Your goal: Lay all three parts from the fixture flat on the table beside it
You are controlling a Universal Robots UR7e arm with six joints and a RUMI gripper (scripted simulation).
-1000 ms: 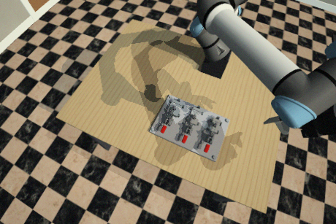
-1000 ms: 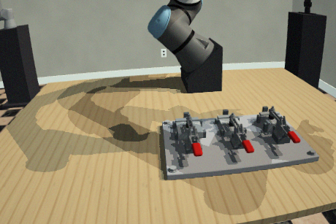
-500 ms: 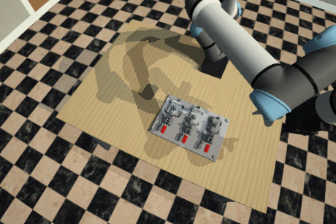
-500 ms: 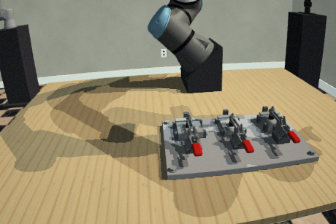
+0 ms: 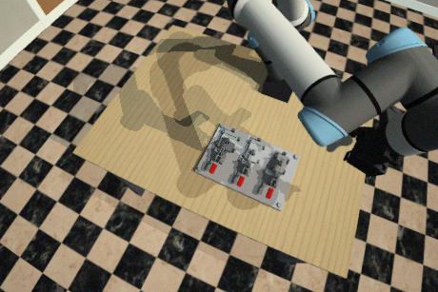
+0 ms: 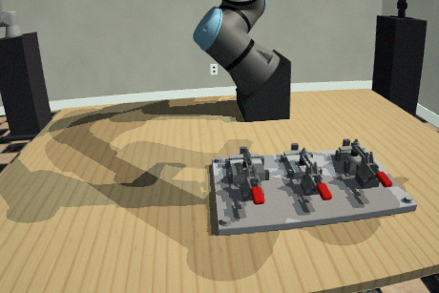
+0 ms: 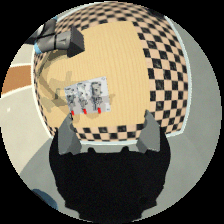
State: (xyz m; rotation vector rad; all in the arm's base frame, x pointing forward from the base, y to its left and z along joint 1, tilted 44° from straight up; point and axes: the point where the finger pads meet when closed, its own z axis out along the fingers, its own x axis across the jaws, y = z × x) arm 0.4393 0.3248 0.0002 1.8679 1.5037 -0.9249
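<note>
The fixture (image 5: pixel 281 202) (image 6: pixel 286 222) (image 7: pixel 103 106) lies flat on the wooden surface (image 5: pixel 305 229) (image 6: pixel 119 249) (image 7: pixel 125 65), its 3 red-tipped clamps in a row. In the top view, the end effector (image 7: pixel 108 111) is at 3 o'clock from the fixture, open, with nothing between its 2 fingers.

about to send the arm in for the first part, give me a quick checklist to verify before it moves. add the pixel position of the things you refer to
1. Gripper (image 5: pixel 349 153) (image 7: pixel 108 111) open: ok, its fingers stand wide apart
2. Gripper holding nothing: ok, only a gap between the fingers
3. Fixture (image 5: pixel 248 167) (image 6: pixel 305 216) (image 7: pixel 106 106) flat on the table (image 5: pixel 157 167) (image 6: pixel 119 254) (image 7: pixel 125 65): ok
4. Gripper lined up over the fixture: not ok, it is off to one side
5. Parts seated in the fixture: cannot tell, too small among the clamps
6. Clamps (image 6: pixel 312 184) released: cannot tell
</note>
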